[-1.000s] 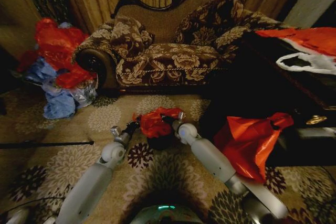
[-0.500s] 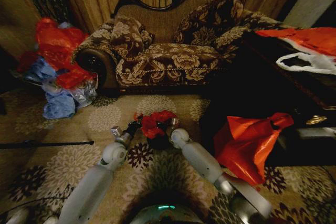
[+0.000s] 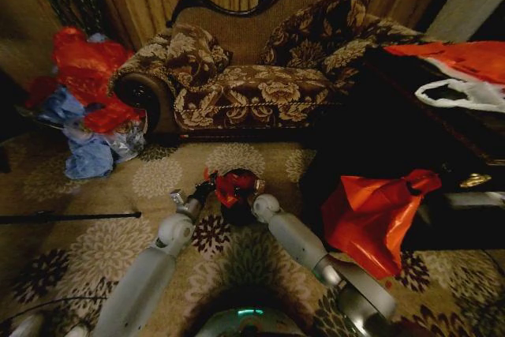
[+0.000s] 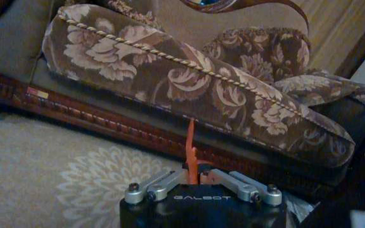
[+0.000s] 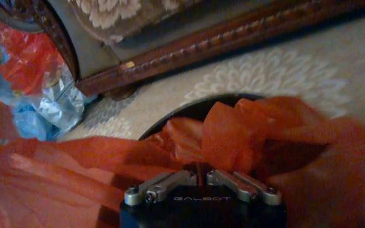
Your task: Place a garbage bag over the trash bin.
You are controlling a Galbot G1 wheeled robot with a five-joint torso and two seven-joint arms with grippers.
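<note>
Centrally, on the floral-patterned carpet [image 3: 118, 219] in front of the brown floral upholstered sofa [image 3: 252, 88], both arms are reaching forward and meeting over the small black cylindrical trash bin [image 3: 237, 212], which is standing on the carpet between the two wrists. A thin, crinkly, glossy red plastic garbage bag [image 3: 235, 185] is sitting bunched on top of the bin, leaving its far rim bare as seen from the head view. The left pincer [image 3: 207, 186] is lying at the bag's left edge; in the left wrist view this pincer [image 4: 197, 176] is pinching a narrow strip of the red film [image 4: 190, 151], which is standing up between its closed fingers against the sofa's front edge [image 4: 189, 90]. The right pincer [image 3: 254, 189] is lying at the bag's right side; in the right wrist view this pincer [image 5: 201, 176] is clamping a fold of the same red bag [image 5: 233, 133], whose film is spreading around the fingers, while a dark arc of the bin's round rim [image 5: 198, 107] is showing just beyond it. A heap of red and blue plastic bags [image 3: 83, 108] is lying well apart beside the sofa's left arm, and a larger orange-red bag with handle cut-outs [image 3: 375, 211] is leaning near the right arm.
</note>
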